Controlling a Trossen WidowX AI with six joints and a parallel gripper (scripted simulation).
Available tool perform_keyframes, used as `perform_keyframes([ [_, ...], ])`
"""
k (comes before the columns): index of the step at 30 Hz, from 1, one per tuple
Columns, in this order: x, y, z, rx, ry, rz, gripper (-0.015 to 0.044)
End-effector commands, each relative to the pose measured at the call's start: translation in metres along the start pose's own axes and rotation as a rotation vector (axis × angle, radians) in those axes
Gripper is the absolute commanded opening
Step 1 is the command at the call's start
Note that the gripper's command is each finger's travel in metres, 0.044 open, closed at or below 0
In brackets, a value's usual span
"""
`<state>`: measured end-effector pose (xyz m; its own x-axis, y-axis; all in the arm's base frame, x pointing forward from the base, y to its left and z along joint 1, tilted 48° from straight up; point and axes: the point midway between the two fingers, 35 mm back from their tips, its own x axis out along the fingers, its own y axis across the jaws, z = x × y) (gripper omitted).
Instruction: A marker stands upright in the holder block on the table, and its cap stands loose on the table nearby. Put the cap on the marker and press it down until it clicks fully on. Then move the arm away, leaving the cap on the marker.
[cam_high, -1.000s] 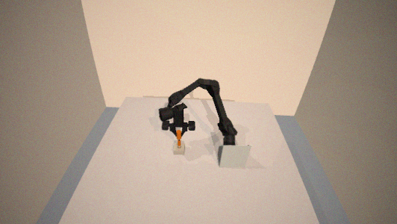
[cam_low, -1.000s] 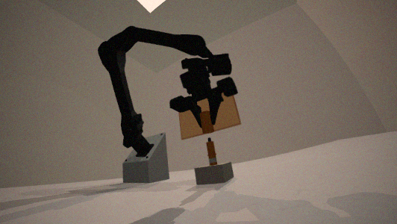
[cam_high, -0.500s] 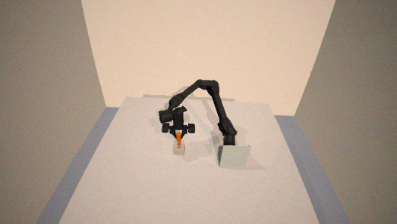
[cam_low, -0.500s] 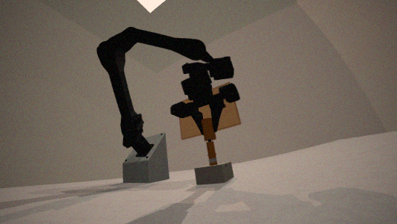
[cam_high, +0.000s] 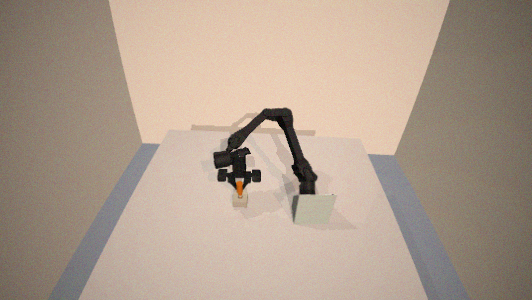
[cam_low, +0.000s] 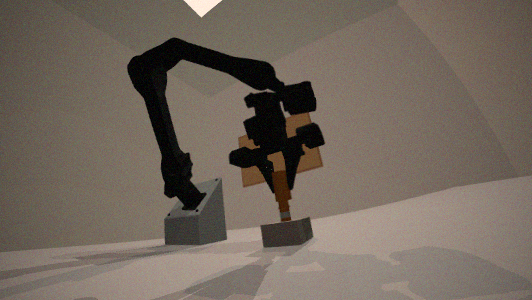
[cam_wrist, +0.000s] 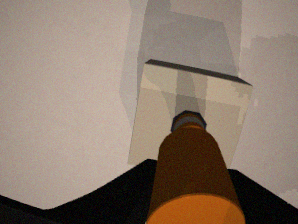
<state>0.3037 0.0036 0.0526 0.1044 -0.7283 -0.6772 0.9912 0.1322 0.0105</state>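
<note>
The orange cap (cam_high: 240, 187) (cam_low: 281, 185) (cam_wrist: 192, 165) is gripped between the fingers of the end effector (cam_high: 240, 188) (cam_low: 282, 190) (cam_wrist: 189, 175), just left of centre in the top view and right of centre in the exterior view. It is roughly upright, tilted slightly in the exterior view, its lower end meeting the top of the marker (cam_low: 284, 206) (cam_wrist: 189, 120). The marker's tip is hidden; whether the cap is fully seated cannot be told. Below the cap, part of the orange-brown barrel and a grey band show above the holder block (cam_high: 240, 202) (cam_low: 286, 233) (cam_wrist: 150, 115), in which the marker stands.

The block sits on the pale bench (cam_high: 200, 250) (cam_low: 100, 280) (cam_wrist: 50, 100), low and right of centre in the exterior view. The black arm (cam_high: 250, 131) (cam_low: 215, 57) arches above, its sloped grey base (cam_high: 315, 212) (cam_low: 181, 232) right of centre in the top view and left of centre in the exterior view, apart from the block. Behind the end effector in the exterior view, an orange-tan panel (cam_low: 250, 175) shows. Blue strips (cam_high: 107, 215) flank the bench from above.
</note>
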Motion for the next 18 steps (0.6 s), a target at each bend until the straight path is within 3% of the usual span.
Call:
perform_keyframes([
  [1,0.0075,-0.0010,0.0007,-0.005,-0.006,-0.002,0.0000],
  [15,0.0129,-0.0015,0.0012,-0.004,-0.007,-0.002,0.0000],
  [18,0.0122,-0.0015,0.0007,0.000,-0.002,-0.002,0.0079],
])
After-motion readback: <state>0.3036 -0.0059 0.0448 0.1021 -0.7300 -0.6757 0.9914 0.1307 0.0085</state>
